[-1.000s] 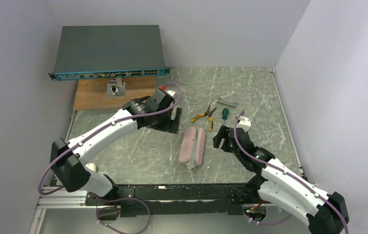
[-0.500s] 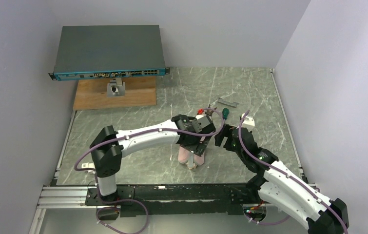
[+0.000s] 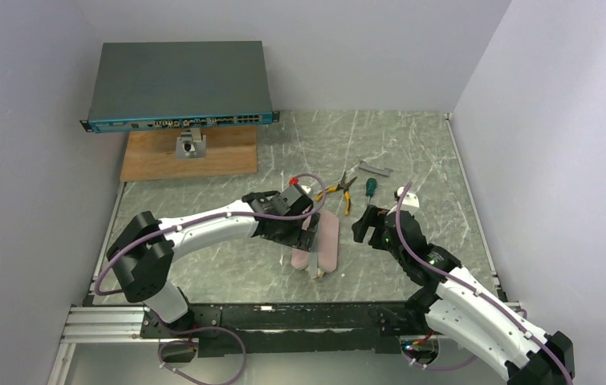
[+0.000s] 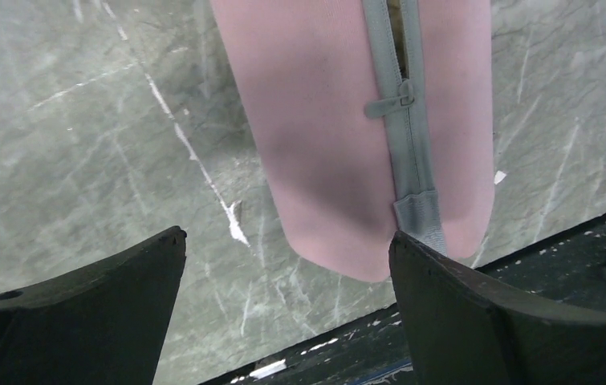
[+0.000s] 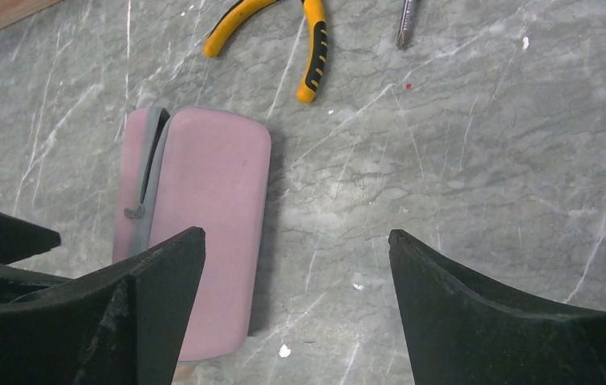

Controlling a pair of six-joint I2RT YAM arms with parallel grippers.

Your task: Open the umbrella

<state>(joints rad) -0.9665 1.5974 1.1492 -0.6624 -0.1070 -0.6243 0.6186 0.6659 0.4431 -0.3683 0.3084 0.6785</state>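
The umbrella's pale pink case (image 3: pixel 329 241) lies on the marble table, long axis running near to far, with a grey zip (image 4: pixel 396 100) along its top. The umbrella itself is hidden inside; only a small tan bit (image 5: pixel 185 372) shows at the case's near end. My left gripper (image 3: pixel 303 241) is open and empty, hovering over the case's left near part; the case (image 4: pixel 323 120) shows between and beyond its fingers. My right gripper (image 3: pixel 361 225) is open and empty, just right of the case (image 5: pixel 211 208), above bare table.
Yellow-handled pliers (image 3: pixel 337 191) and a green-handled screwdriver (image 3: pixel 370 186) lie just beyond the case, with a small metal piece (image 3: pixel 375 168) farther back. A network switch (image 3: pixel 179 84) sits on a wooden board (image 3: pixel 163 160) at the back left.
My left arm swung from the back left over to the pink case, then drew slightly left. The right gripper has hardly moved. The case lies where it was.
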